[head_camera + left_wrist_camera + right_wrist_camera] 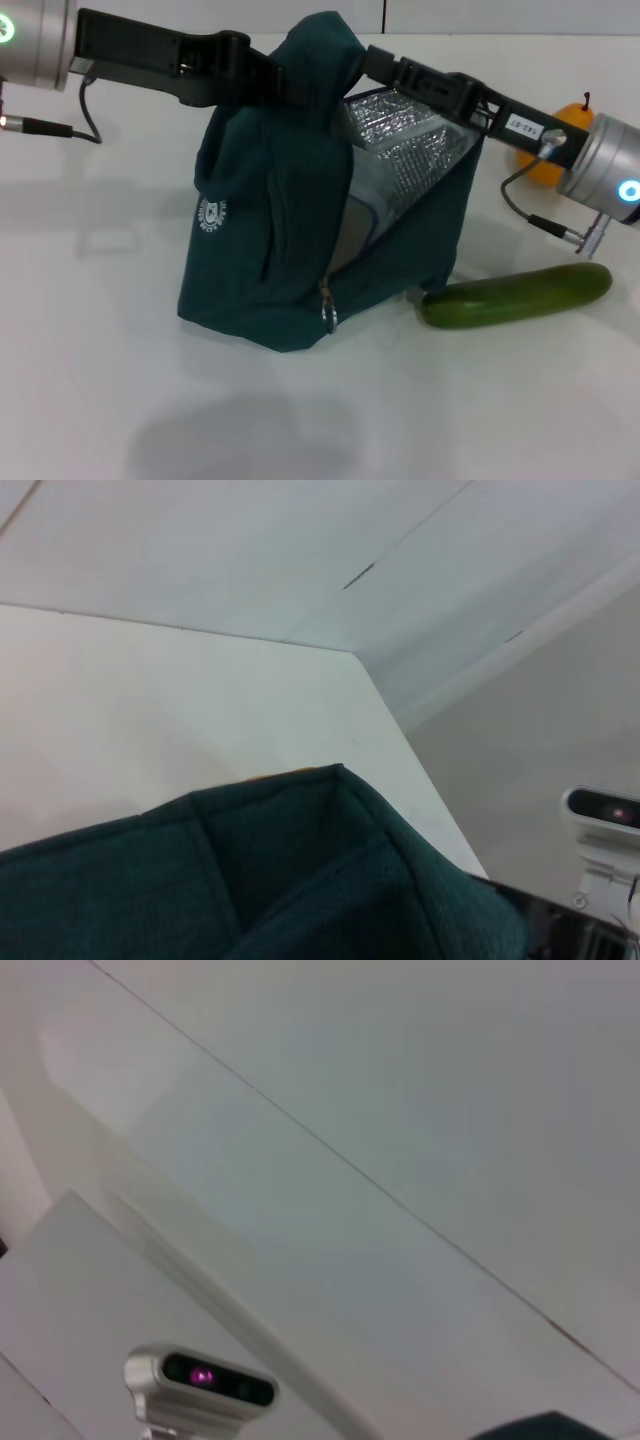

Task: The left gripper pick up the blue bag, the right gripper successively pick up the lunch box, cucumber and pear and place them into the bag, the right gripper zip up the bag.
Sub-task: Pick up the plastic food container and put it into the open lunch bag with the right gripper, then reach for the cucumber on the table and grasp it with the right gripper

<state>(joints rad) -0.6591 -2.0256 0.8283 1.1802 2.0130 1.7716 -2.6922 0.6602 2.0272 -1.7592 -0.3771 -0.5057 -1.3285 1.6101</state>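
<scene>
A: What is closest to us?

B: The bare white desk [90,400]. Then the bag [270,270], standing with its mouth open and the silver lining showing. The zip ring hangs low at the front.

A: And beside it?

B: The cucumber [515,295] lies just beside the bag, on the robot's right. Farther back is the pear [555,150], partly hidden by the right arm. I see no lunch box; it may be in the bag, but I cannot tell.

A: What do the tools do?

B: The left tool [262,82] is clenched on the bag's top, holding it up. The right tool [368,62] is at the top edge too, but I cannot tell if it is released or clenched.

A: What could go wrong?

B: I think the bag could sag shut if the left tool slips. Also, the arm could bump the cucumber and make it roll.
</scene>
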